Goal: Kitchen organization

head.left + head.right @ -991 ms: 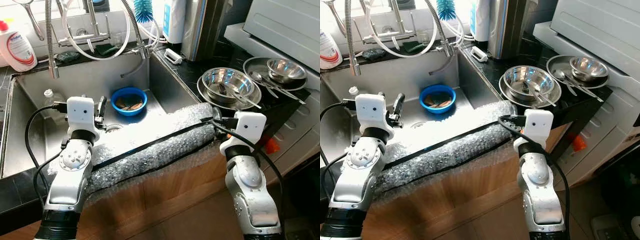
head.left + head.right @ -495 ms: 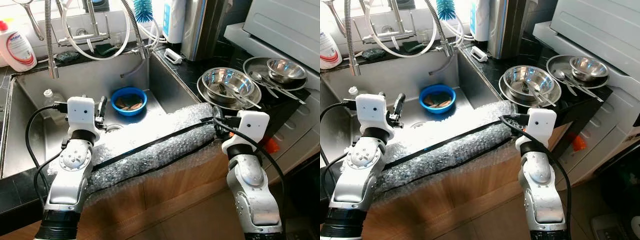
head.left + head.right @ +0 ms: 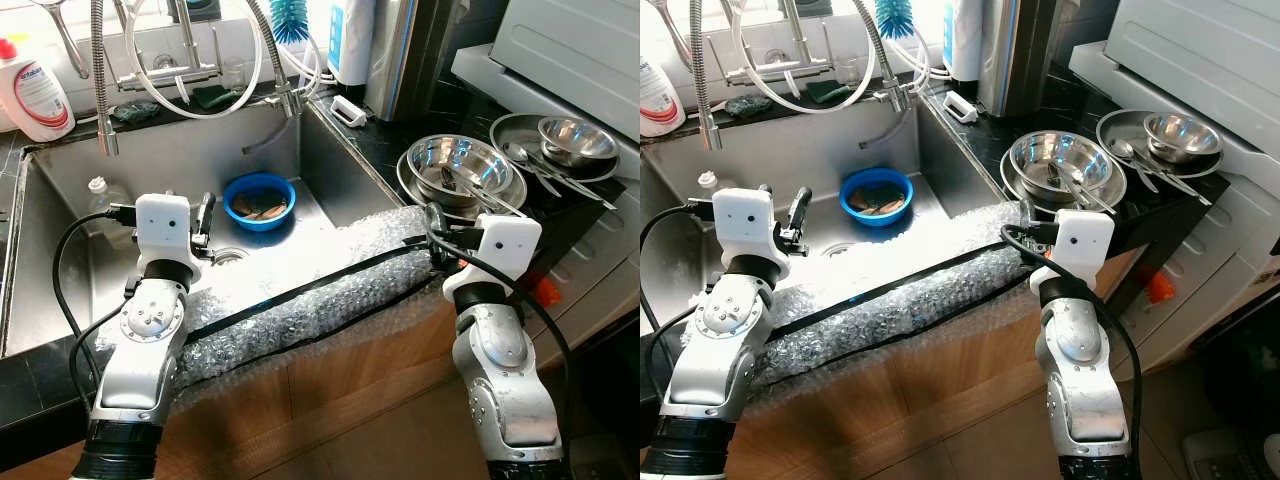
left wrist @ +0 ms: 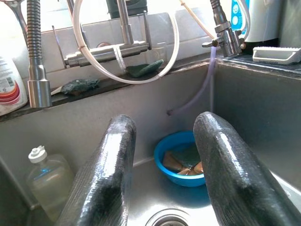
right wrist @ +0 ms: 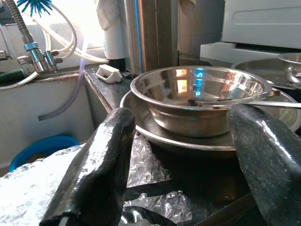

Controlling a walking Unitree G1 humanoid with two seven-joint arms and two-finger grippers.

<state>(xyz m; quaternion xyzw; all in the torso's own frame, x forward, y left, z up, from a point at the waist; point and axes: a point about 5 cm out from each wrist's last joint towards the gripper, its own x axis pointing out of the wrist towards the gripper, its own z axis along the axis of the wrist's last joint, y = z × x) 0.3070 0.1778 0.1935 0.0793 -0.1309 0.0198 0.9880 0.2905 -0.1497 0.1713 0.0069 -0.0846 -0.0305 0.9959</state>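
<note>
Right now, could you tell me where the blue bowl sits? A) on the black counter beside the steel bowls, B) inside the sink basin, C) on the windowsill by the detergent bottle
B: the blue bowl rests on the floor of the steel sink, below the faucet hoses.

Silver jointed arms, white wrist boxes, black cables, black-fingered claws

Head pair looks down on sink; wrist cameras face forward, close.
</note>
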